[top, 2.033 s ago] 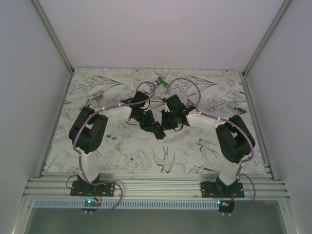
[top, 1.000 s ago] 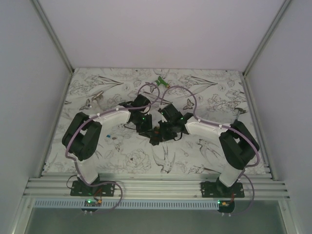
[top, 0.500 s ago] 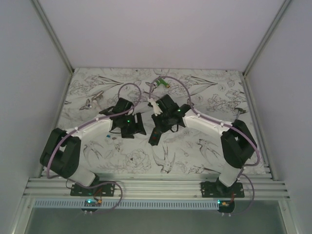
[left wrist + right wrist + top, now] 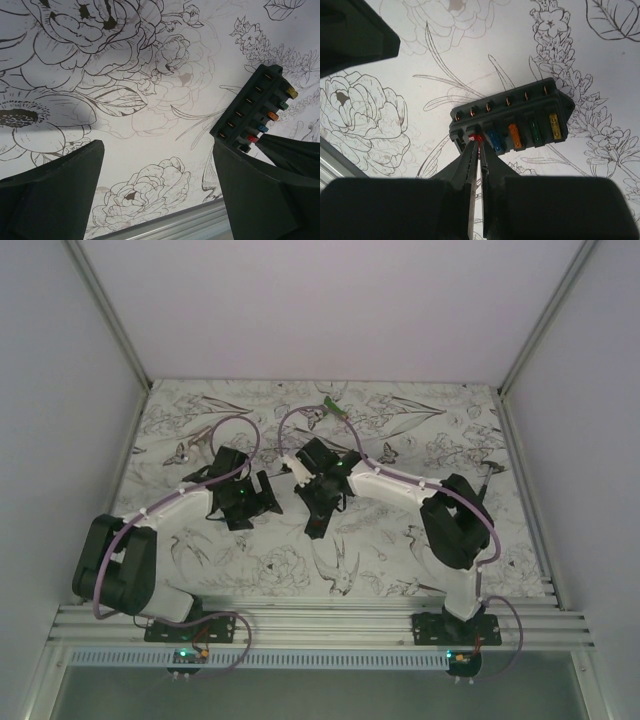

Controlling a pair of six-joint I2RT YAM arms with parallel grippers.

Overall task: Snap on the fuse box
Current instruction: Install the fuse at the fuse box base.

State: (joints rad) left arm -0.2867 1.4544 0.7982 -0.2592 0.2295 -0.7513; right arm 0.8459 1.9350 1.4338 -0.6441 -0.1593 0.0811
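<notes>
Looking mid-mat, you'll find the fuse box, its coloured fuses showing. Your right gripper is pinched nearly closed on the red fuse at its end; your left gripper gapes wide, empty, just beside.

The floral-printed table (black line drawings) carries a green-and-yellow gadget far back.

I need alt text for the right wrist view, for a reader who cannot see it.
The right gripper, fingers nearly together, pinches the black fuse box at its left end, by the red fuse. The other fuses, blue, orange, green and yellow, follow in a row, against a white table printed with flowers.
</notes>
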